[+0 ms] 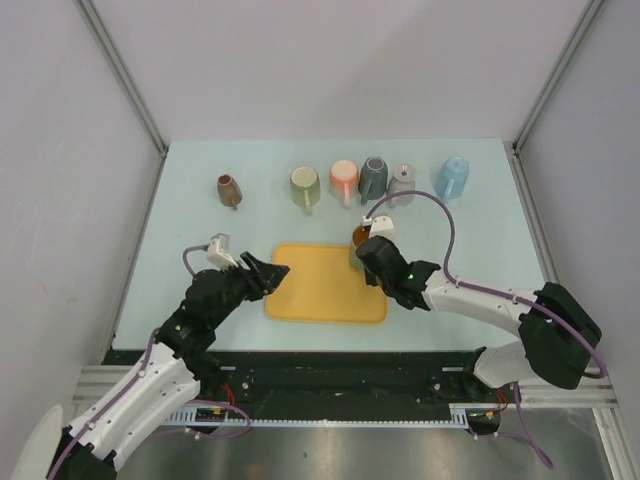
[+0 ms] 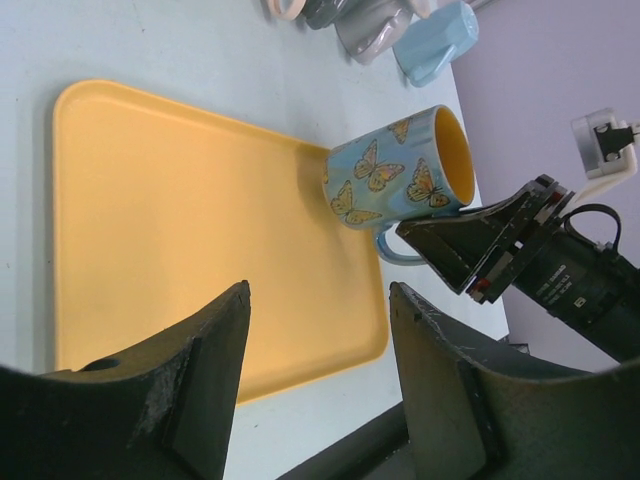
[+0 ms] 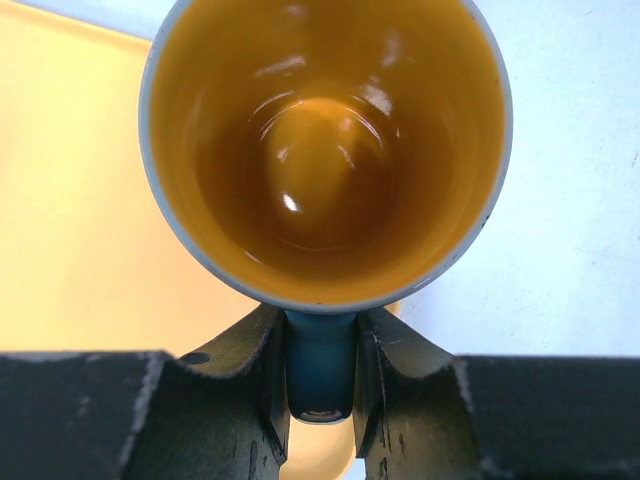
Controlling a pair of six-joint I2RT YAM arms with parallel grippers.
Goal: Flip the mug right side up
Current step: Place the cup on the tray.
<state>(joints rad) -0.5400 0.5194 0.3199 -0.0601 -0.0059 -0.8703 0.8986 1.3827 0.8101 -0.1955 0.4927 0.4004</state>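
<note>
Placement is the step in hand, I judge. My right fingers [image 3: 320, 335] are pinched tight on the handle [image 3: 320, 380] of the mug [image 3: 325, 150], whose mouth faces up toward my wrist camera, so the turn looks all but done. The mug is at the far right corner of the tray [image 1: 320, 290], its base about over the tray's edge. I cannot tell whether it rests there or hangs just above, and it may lean a little.

The next move calls for levelling it, lowering until the base sits flat, then letting go and backing off without dragging the handle. The tray's lip could make it rock.

My left fingers [image 2: 320, 340] are spread wide with nothing between them, over the tray's near left, well apart from the mug. Along the far desk [image 1: 200, 240] runs a row of 6 others, brown mug [image 1: 229, 189] to blue mug [image 1: 452, 177]. The grey ones are near mine but apart.
</note>
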